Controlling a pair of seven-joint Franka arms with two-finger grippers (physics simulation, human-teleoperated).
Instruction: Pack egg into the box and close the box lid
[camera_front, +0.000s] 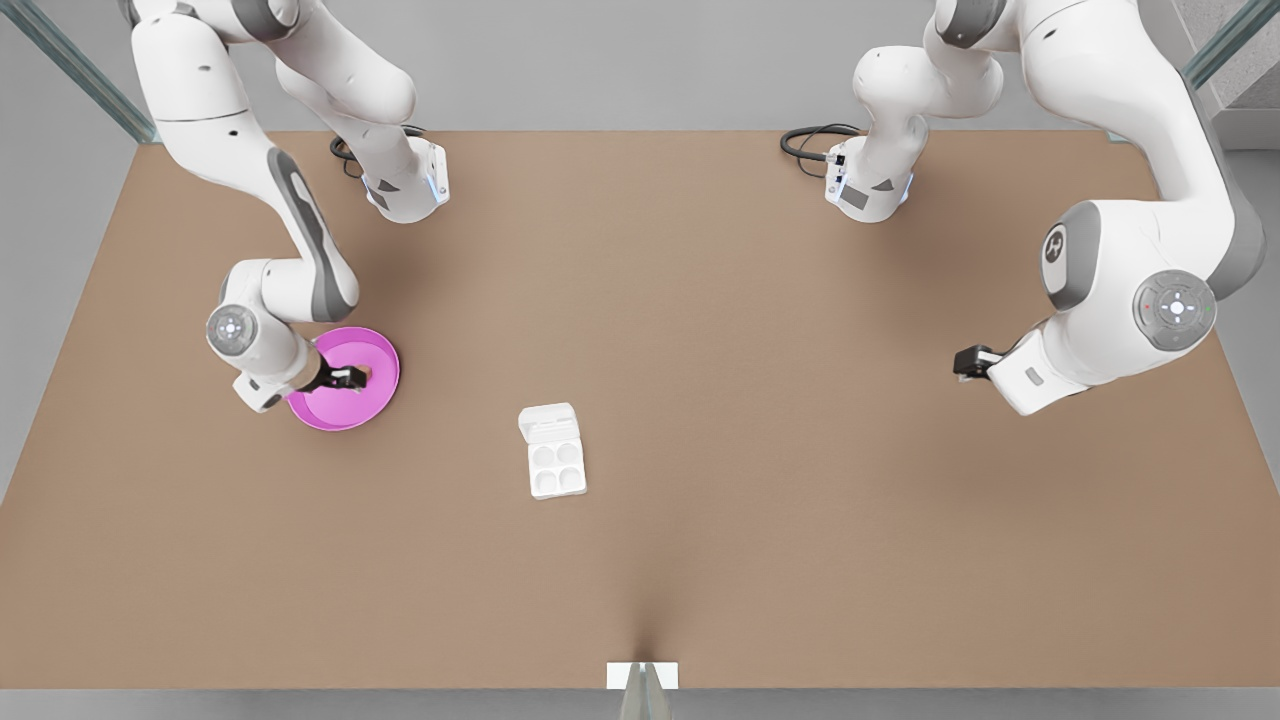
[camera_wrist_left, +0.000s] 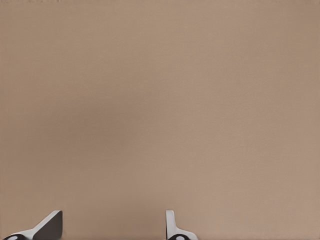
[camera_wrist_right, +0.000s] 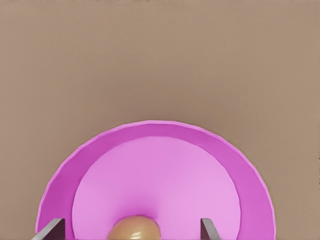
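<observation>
— Where are your right jaws sitting?
— My right gripper (camera_front: 358, 378) is hovering over the pink plate (camera_front: 375, 395) at the front view's left, jaws spread wide with the egg (camera_wrist_right: 134, 229) lying between them on the plate, not touched.
— And the left?
— My left gripper (camera_front: 962, 362) is waiting above the bare counter (camera_front: 760, 300) at the front view's right, jaws parted.
— The box?
— The box (camera_front: 555, 467) is resting mid-counter, its box lid (camera_front: 548, 420) lying open, cups empty.
</observation>
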